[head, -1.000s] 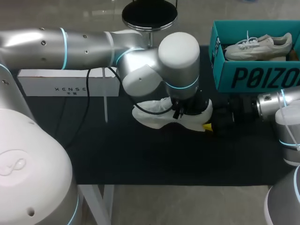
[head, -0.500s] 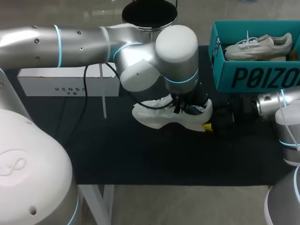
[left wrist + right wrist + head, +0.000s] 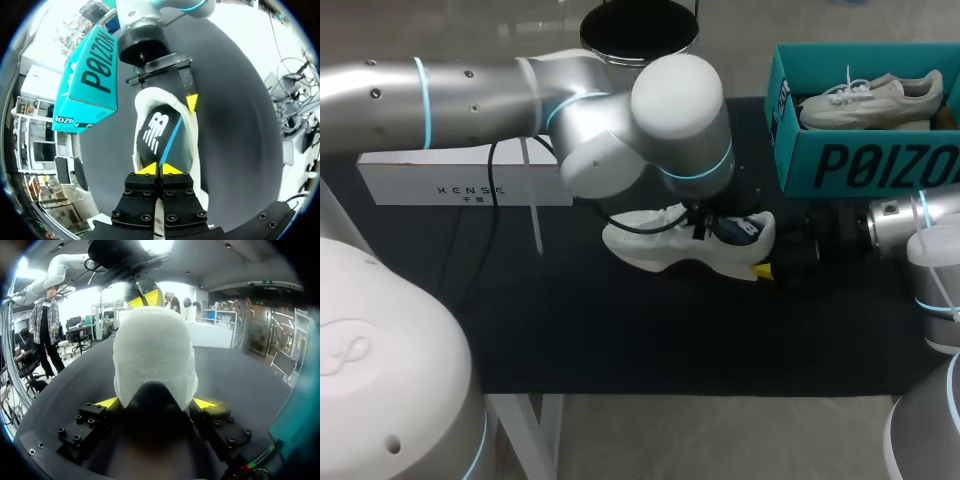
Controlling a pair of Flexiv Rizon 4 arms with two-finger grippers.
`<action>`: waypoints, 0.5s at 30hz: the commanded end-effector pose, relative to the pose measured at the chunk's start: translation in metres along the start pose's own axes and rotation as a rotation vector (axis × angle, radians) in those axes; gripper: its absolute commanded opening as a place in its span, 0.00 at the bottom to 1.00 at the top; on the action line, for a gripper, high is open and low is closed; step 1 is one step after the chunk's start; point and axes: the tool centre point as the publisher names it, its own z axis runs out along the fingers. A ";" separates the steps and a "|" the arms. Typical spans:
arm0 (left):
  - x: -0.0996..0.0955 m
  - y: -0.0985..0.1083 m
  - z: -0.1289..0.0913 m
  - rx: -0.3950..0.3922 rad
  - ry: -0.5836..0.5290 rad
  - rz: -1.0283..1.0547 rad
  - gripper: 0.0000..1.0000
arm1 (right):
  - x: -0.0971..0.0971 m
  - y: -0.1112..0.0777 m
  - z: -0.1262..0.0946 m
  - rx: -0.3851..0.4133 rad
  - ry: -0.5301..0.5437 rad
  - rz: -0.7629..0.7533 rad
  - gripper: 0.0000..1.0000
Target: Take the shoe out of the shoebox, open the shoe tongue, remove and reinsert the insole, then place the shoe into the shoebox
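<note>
White shoe (image 3: 655, 252) is out of the shoebox (image 3: 860, 165); right gripper (image 3: 156, 402) clamps it, left gripper (image 3: 160, 169) pinches the insole (image 3: 157, 132). Reinserting and boxing still to do, I reckon.

Bright, even light, seemingly from overhead; soft shadows.

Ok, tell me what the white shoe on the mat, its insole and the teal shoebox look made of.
White shoe: heel looks like soft matte textile, perhaps suede or knit; a fuzzy nap shows close up.
Insole: thin, dark, probably fabric-topped foam; matte, with a printed white logo and blue edge.
Teal shoebox: likely cardboard; flat, stiff, printed panels with crisp folded edges.
</note>
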 end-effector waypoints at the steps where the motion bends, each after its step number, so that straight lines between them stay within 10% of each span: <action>1: 0.005 0.004 -0.010 0.030 -0.007 -0.006 0.00 | -0.001 -0.003 0.003 0.002 -0.002 0.000 0.00; 15: 0.015 -0.022 -0.011 0.078 0.011 0.017 0.00 | -0.001 -0.003 0.003 0.002 -0.002 0.000 0.00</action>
